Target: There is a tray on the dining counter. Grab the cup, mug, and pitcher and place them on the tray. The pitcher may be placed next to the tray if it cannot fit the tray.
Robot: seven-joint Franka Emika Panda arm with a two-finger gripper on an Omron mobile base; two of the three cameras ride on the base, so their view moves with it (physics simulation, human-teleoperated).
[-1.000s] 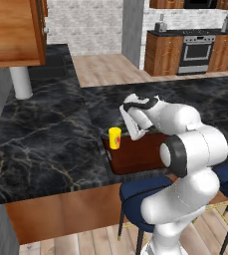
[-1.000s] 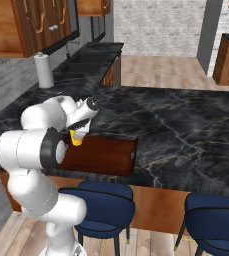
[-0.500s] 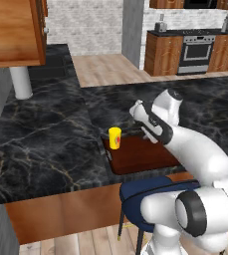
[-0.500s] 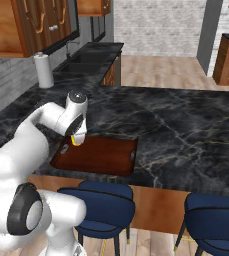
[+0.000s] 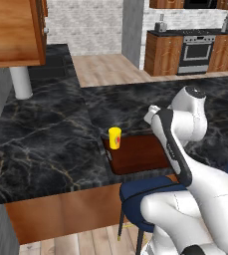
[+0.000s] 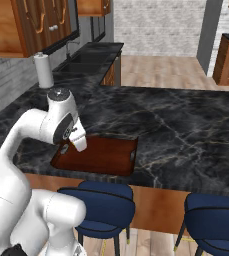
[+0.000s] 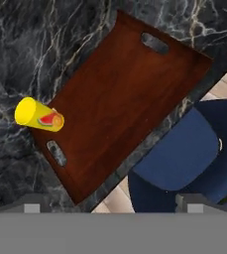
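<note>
The arm has swung up and back off the small yellow cylindrical cup [image 7: 37, 116]. The gripper [image 7: 110, 207] hangs high, jaws spread wide, holding nothing. Below sits the flat reddish-brown tray [image 7: 130, 84] on the black marble dining counter [image 5: 46, 144]; the cup stands at 1 handle end, its other end bare.

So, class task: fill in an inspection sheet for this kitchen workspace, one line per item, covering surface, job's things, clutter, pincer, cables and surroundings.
Surface: dining counter, black marble with pale veins, wood front edge.
Job's things: tray lies at the counter's front edge; cup, yellow with a red mark, stands upright in a corner of the tray by an end handle.
Clutter: paper towel roll on the far counter.
Pincer: open, raised above the tray, holding nothing.
Cables: nothing seen.
Surroundings: blue stools below the counter, oven, wooden cabinets.
</note>
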